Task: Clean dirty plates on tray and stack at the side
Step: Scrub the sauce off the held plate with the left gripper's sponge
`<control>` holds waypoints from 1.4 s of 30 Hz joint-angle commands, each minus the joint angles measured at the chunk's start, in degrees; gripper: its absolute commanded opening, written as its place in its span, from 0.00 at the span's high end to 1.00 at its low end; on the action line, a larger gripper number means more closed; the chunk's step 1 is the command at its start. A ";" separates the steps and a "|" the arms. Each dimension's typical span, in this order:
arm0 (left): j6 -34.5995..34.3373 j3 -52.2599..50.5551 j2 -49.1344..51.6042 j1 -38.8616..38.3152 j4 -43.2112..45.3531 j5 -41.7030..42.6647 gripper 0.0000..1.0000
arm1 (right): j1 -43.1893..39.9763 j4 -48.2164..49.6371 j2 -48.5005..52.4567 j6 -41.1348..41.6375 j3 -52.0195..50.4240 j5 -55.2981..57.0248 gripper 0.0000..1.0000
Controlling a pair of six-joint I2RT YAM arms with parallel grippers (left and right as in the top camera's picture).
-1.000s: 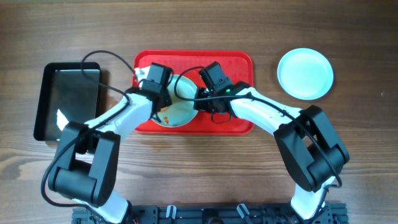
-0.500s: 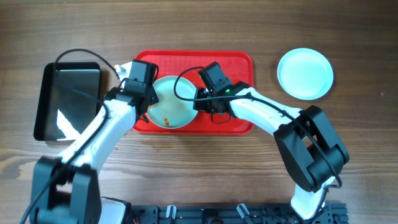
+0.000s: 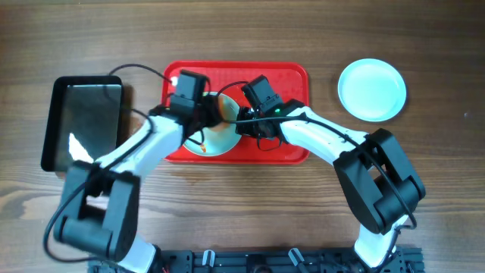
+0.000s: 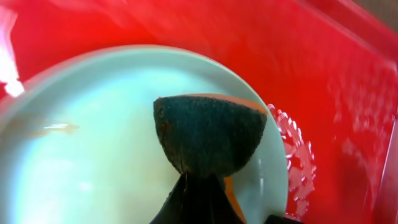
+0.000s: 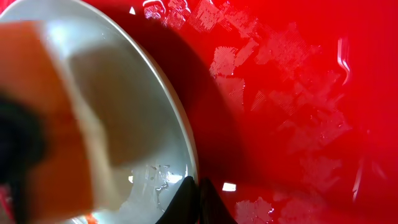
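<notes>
Red tray [image 3: 292, 76]: left claw [image 3: 206, 114], clenched on sponge [image 4: 211, 134], swept back over plate [image 3: 218, 140]. Right claw [image 3: 239, 121] pinches rim. Scrubbing unfinished; 1 clean plate [image 3: 371, 89] aside on tabletop.

One plate [image 3: 220, 139] on the red tray [image 3: 288, 76], a second plate [image 3: 371, 89] on the tabletop [image 3: 303, 30]: two shown. Two trays, counting the black tray [image 3: 83, 121]. One sponge [image 4: 208, 134].

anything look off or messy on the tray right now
Only cleaning mess: the plate on the red tray carries a thin orange-brown smear toward one side, away from where the sponge presses. There are also wet patches glistening on the tray next to the plate. Nothing looks tipped, cracked or askew.
</notes>
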 commanded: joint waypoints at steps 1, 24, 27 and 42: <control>-0.92 -0.04 4.02 -3.13 2.89 3.23 0.96 | -0.50 -0.55 0.98 0.63 -0.15 2.08 0.96; 4.09 -0.02 3.80 3.19 -8.79 -36.54 0.96 | -0.52 -0.61 0.98 0.20 -0.15 2.32 0.96; 4.09 -0.02 -0.07 3.19 -10.54 -37.31 0.96 | -0.52 -0.61 0.98 0.24 -0.15 2.32 0.96; 4.07 -0.04 -14.19 3.17 -16.09 -25.09 0.96 | -0.57 -3.50 -2.27 -2.08 2.05 4.24 0.96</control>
